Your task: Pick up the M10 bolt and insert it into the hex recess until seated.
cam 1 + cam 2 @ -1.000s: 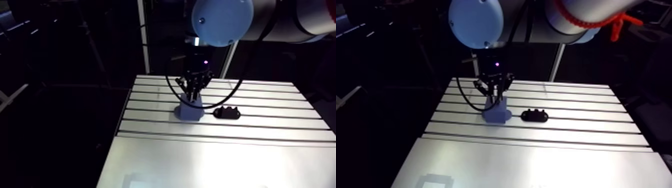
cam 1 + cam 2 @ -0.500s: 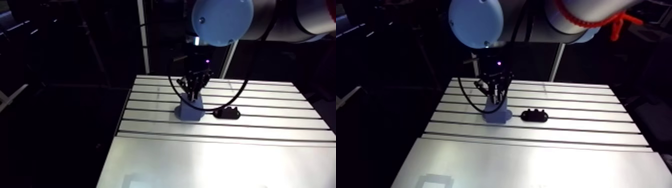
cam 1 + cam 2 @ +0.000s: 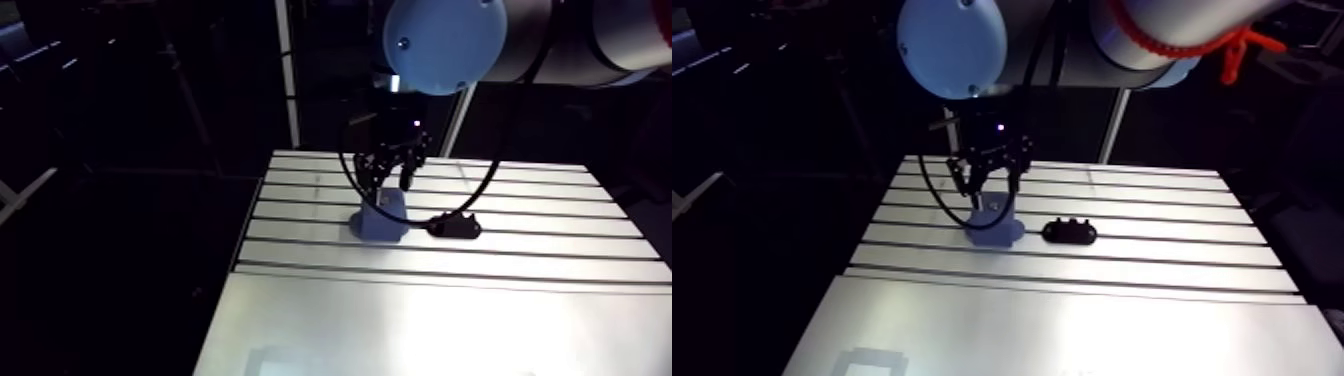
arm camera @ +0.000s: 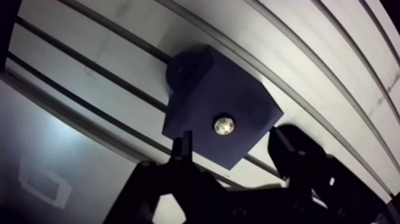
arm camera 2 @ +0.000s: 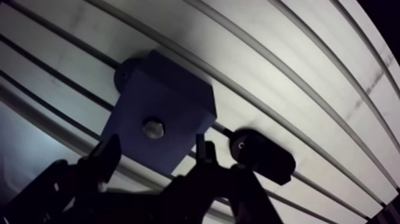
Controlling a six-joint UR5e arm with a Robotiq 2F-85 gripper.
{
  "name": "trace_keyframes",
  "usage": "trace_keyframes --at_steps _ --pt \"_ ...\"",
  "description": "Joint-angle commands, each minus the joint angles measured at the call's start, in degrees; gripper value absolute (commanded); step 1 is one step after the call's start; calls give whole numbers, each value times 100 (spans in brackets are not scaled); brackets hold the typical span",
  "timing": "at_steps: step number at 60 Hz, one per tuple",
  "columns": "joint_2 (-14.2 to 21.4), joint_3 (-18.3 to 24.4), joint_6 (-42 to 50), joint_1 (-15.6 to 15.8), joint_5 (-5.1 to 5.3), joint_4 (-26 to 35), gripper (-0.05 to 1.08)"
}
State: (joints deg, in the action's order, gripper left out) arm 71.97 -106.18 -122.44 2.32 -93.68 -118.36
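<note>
Blue block (image 4: 220,116) on the slotted aluminium worktop (image 4: 89,65). The bolt (image 4: 223,124) sits in the recess in the block's top face, only its silver head showing; how deep it is seated can't be told. The tool (image 4: 231,138) hangs above the block, fingers (image 4: 181,152) spread wide either side of the bolt, gripping nothing. A black holder (image 3: 455,226) lies just beside the block at its 3 o'clock in the arm view.
</note>
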Motion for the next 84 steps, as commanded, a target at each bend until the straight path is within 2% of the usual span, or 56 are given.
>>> trace_keyframes --at_steps 1,16,21,23,24,25,26,28,29,30,31,32,33,34,35,36,37,38,39,41,46,49,51,66,84 --pt "31 3 12 14 -23 -43 1" --pt "153 30 142 23 54 -43 2" --pt "179 55 279 23 49 -36 5" --pt "197 106 543 23 39 -10 13" --pt "197 106 543 23 39 -10 13" --pt "198 124 706 23 39 6 20" --pt "198 124 706 23 39 6 20" --pt "207 151 1141 23 24 33 40" --pt "207 151 1141 23 24 33 40" --pt "222 161 1423 15 21 58 52" --pt "222 161 1423 15 21 58 52" --pt "232 170 1682 14 21 69 62" --pt "232 170 1682 14 21 69 62" --pt "233 171 1930 21 14 86 72" --pt "233 171 1930 21 14 86 72" --pt "241 179 2132 22 20 103 83" --pt "241 179 2132 22 20 103 83" --pt "250 180 2297 23 36 128 91" --pt "250 180 2297 23 36 128 91" --pt "251 197 2599 30 53 212 102" --pt "251 230 2911 55 87 403 106" --pt "244 258 3192 82 172 585 107" --pt "242 252 3270 91 193 604 108" --pt "141 173 3322 112 145 398 108" --pt "42 112 3258 102 145 124 108"
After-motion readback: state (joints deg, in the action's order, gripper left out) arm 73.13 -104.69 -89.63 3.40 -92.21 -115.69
